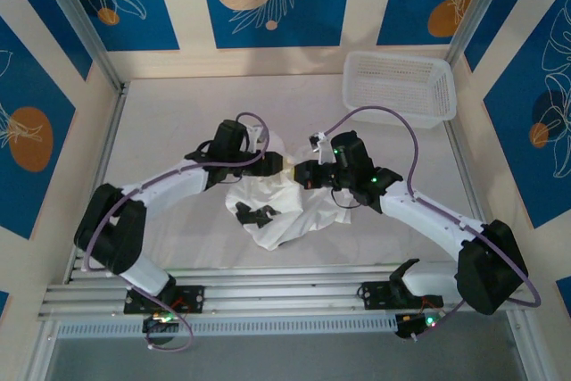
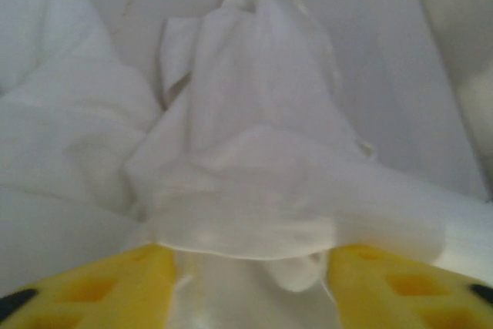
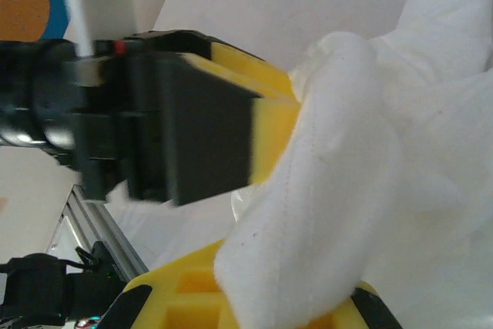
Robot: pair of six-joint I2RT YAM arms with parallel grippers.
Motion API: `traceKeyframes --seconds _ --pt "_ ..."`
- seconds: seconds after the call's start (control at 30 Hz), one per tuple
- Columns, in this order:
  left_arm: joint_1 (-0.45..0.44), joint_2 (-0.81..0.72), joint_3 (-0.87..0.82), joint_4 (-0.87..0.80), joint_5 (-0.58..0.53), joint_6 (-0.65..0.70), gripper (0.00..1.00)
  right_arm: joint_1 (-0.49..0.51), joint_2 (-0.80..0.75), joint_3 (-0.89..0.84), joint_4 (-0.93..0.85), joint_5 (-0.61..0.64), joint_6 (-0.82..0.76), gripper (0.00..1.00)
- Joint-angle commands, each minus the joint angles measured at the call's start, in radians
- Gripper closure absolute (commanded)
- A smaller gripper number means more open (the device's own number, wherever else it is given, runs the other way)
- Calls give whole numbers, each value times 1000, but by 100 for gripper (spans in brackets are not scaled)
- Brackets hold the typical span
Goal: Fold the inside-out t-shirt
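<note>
1. Step in hand, as a judgement: the shirt is a heap and not yet flat, so folding proper has not started. The two grippers meet over the heap to get holds for spreading it.
2. Left gripper (image 1: 274,164): released. Its yellow fingers (image 2: 100,287) stand apart. A fold of the thin white cloth t-shirt (image 1: 285,211) lies loose in the gap and over the tips, not pinched.
3. The shirt sits crumpled right under both grippers and spills from them towards the arm bases.
4. Right gripper (image 1: 306,173): clenched on a bunched ridge of the shirt. In the right wrist view the cloth rises from between its fingers, and the left gripper's tip sits just beside that ridge.
5. To do it well, the left gripper should close on a single edge, hem or seam, not the whole bunch.
6. Then pull away from the right gripper, low over the table, so the cloth opens instead of lifting as a lump. The risk is both grippers holding the same fold.
7. Pose, left arm: elbow out wide, forearm angled in, wrist pointing at the right gripper.
8. Pose, right arm: a mirror of that, nose to nose with the left.
9. White plastic mesh basket (image 1: 443,95): well beyond the right gripper, to its right, not involved.
</note>
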Motion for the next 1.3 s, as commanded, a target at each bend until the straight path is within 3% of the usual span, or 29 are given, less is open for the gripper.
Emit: traceKeyframes --seconds 0.0,0.13,0.37,0.43,0.57,0.73,0.87,0.93,1.03,1.13,1.2,1.27 --pt "25 0 34 -2 -104 -36 63 6 -2 34 6 -36 17 100" --pt "76 -51 24 -30 -135 -14 100 -3 -12 18 -23 -24 11 100" --pt "111 -111 89 -116 48 63 100 -3 -1 -59 -45 23 -35 97" --pt "109 -127 91 -127 89 74 100 -3 4 -72 -55 55 -60 88" --pt "84 -178 75 -140 185 145 100 -3 25 -35 -115 189 -128 55" --pt "17 -286 69 -245 132 281 100 -3 108 19 -77 249 -266 41" --pt "10 -411 26 -260 69 316 100 4 201 94 -93 216 -308 34" --pt "10 -469 14 -283 -19 329 100 13 225 108 -86 220 -318 37" --pt "12 -541 -2 -321 -184 326 100 4 218 123 -135 319 -254 55" --pt "15 -554 17 -402 -331 322 100 -36 141 87 -162 336 -198 68" --pt "18 -544 27 -431 -363 321 100 -73 67 31 -135 297 -172 73" --pt "19 -533 23 -417 -326 318 100 -104 0 -21 -95 189 -151 86"
